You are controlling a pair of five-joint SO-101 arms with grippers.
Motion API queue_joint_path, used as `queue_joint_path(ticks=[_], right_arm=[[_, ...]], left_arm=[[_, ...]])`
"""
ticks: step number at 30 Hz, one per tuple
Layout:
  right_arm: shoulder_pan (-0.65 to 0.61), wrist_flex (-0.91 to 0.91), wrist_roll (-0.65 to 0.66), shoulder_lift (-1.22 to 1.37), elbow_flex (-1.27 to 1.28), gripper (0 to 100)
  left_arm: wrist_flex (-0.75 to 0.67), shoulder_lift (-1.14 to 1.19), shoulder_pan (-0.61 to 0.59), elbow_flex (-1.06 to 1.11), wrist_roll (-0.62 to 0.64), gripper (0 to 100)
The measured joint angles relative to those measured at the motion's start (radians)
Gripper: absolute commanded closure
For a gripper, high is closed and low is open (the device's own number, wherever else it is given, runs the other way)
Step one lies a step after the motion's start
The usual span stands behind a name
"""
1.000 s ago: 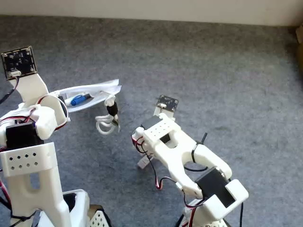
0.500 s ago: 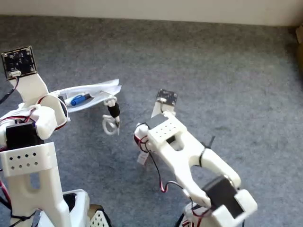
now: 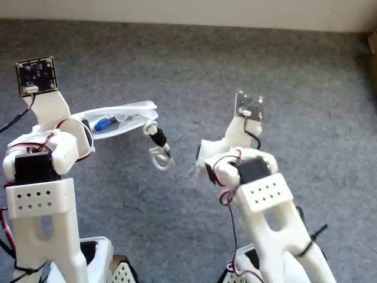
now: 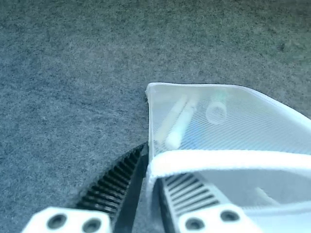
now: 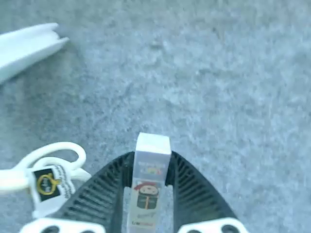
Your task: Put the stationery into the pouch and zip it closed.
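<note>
Over the grey carpet (image 3: 306, 88), toward its left edge, the white mesh zip pouch (image 3: 126, 115) hangs pinched by its rim in the left gripper (image 4: 148, 160). The pouch holds a blue pen (image 3: 105, 124), and a white cord loop (image 3: 159, 154) dangles from its end. Near the carpet's middle, the right gripper (image 5: 151, 156) is clamped on a small white rectangular eraser (image 5: 148, 189).

The light is soft and even over the grey carpet (image 3: 306, 82). The shadows under the white arms (image 3: 41, 200) are faint. In the left wrist view the white pouch (image 4: 233, 131) looks very bright, and the carpet farther off behind it looks darker.
</note>
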Motion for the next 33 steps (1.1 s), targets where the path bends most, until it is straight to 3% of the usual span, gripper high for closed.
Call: queue_joint_path(ticks=[7, 11, 17, 26, 33], right_arm=[[-0.018, -0.163, 0.221, -0.270, 0.000, 99.4], [-0.124, -0.253, 0.374, -0.316, 0.000, 99.4], [-0.293, -0.446, 0.505, -0.319, 0.000, 99.4], [-0.457, -0.770, 0.606, -0.321, 0.025, 99.4], [-0.477, -1.080, 0.606, -0.221, 0.160, 99.4]], left_arm=[[0.000, 0.000, 0.000, 0.000, 0.000, 99], [0.000, 0.000, 0.002, 0.000, 0.000, 99], [0.000, 0.000, 0.002, 0.000, 0.000, 99], [0.000, 0.000, 0.002, 0.000, 0.000, 99], [0.000, 0.002, 0.002, 0.000, 0.000, 99]])
